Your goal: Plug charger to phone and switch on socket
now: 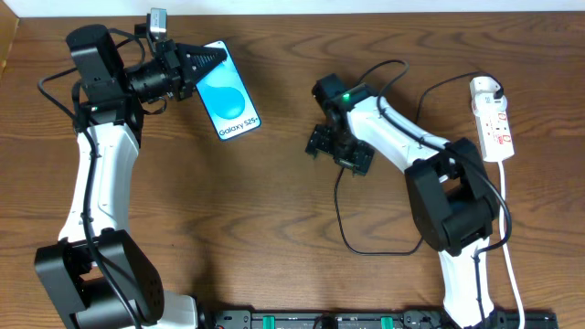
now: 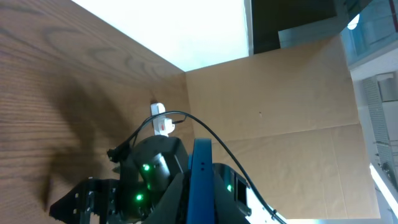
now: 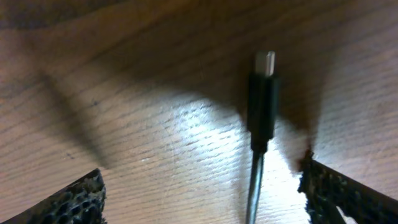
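The phone, with its light-blue screen up, is at the back left. My left gripper is shut on its top edge. In the left wrist view the phone shows edge-on as a blue strip between my fingers. The charger's black cable loops across the table from a white adapter head on the socket, a white strip at the far right. My right gripper is open and low over the plug tip, which lies on the wood between my fingers, nearer the right one.
The socket's white cord runs down the right side towards the front edge. The right arm with green lights and the far socket show in the left wrist view. A cardboard wall stands beyond the table.
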Robot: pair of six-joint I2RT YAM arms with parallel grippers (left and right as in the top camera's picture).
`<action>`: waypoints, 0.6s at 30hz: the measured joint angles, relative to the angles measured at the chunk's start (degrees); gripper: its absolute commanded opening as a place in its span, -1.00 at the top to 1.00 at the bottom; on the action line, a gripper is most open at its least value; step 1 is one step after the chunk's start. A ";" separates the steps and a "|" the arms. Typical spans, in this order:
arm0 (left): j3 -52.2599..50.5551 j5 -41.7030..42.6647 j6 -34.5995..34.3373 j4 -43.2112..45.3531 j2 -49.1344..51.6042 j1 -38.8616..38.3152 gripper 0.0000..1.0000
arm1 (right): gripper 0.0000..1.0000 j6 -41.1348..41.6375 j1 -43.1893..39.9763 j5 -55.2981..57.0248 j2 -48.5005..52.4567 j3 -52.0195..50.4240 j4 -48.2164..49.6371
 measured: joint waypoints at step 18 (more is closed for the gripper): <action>0.00 0.02 0.02 0.00 0.00 0.00 0.85 | 0.98 1.38 -0.68 4.07 0.00 0.00 1.07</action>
